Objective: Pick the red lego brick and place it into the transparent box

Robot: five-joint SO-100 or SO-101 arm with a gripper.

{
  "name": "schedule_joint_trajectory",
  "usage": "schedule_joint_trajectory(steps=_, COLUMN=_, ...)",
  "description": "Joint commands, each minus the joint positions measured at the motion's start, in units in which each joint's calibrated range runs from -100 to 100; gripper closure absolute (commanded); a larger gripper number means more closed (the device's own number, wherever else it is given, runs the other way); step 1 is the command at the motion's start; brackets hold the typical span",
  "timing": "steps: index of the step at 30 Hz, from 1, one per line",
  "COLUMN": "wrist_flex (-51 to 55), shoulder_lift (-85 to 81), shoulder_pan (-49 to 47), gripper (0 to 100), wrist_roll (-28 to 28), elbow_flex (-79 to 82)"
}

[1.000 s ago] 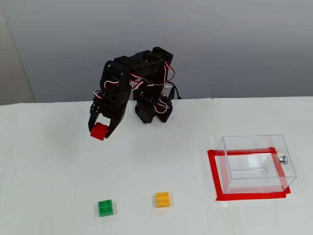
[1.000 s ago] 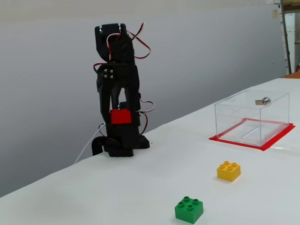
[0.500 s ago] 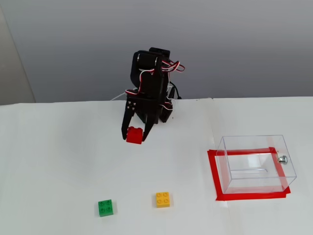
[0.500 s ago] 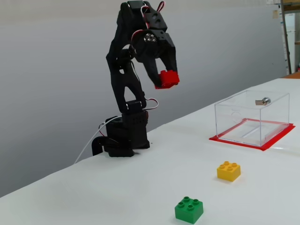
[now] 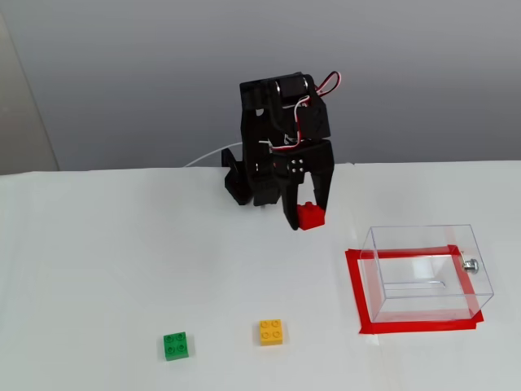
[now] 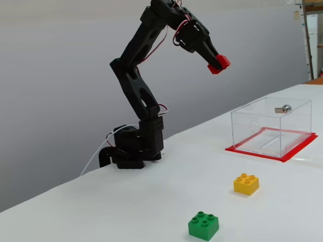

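The red lego brick (image 5: 310, 217) is up in the air, pinched at the very tip of the tool (image 5: 308, 213), centre of one fixed view and upper right of the other (image 6: 219, 63), well clear of the bench (image 5: 122, 261). The tool is clamped shut on it, and only the fingertips seem to have hold, so that's the worry: a thin grip like that could let the brick twist or drop on the swing across, short of the target. The transparent box (image 5: 423, 273) sits at the right of frame, apart from the brick, inside a red tape rectangle (image 5: 356, 293), with a small silver knob (image 5: 470, 263) on its far-right wall. It looks empty, nothing but tape showing through the floor. Its clear walls are tall and thin, so a low approach might clip the rim and shove the box off its mark. Down at the bottom, the green brick (image 5: 176, 345) and yellow brick (image 5: 271, 331) lie out of the path.
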Motion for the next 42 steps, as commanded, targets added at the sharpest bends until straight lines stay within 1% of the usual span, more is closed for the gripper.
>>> schedule_joint_trajectory(steps=1, wrist_flex=0.3, shoulder_lift=-1.1, shoulder_pan=-10.2, gripper=96, wrist_roll=-0.1, elbow_flex=-1.2)
schedule_joint_trajectory(steps=8, wrist_flex=-0.3, shoulder_lift=-0.9, shoulder_pan=-28.2, gripper=96, wrist_roll=-0.2, elbow_flex=-0.3)
schedule_joint_trajectory(steps=12, wrist_flex=-0.8, shoulder_lift=0.2, shoulder_pan=-34.9, gripper=96, wrist_roll=-0.2, elbow_flex=3.2)
schedule_joint_trajectory(steps=17, wrist_flex=-3.2, shoulder_lift=4.0, shoulder_pan=-36.4, gripper=96, wrist_roll=-0.3, elbow_flex=3.2)
schedule_joint_trajectory(steps=28, wrist_flex=-13.6, shoulder_lift=15.0, shoulder_pan=-36.4, gripper=96, wrist_roll=-0.3, elbow_flex=1.9)
schedule_joint_trajectory(steps=34, wrist_flex=-16.6, shoulder_lift=22.9, shoulder_pan=-37.2, gripper=96, wrist_roll=-1.8, elbow_flex=-4.9)
schedule_joint_trajectory(steps=42, wrist_flex=-17.2, shoulder_lift=33.9, shoulder_pan=-42.2, gripper=96, wrist_roll=-1.9, elbow_flex=-14.3)
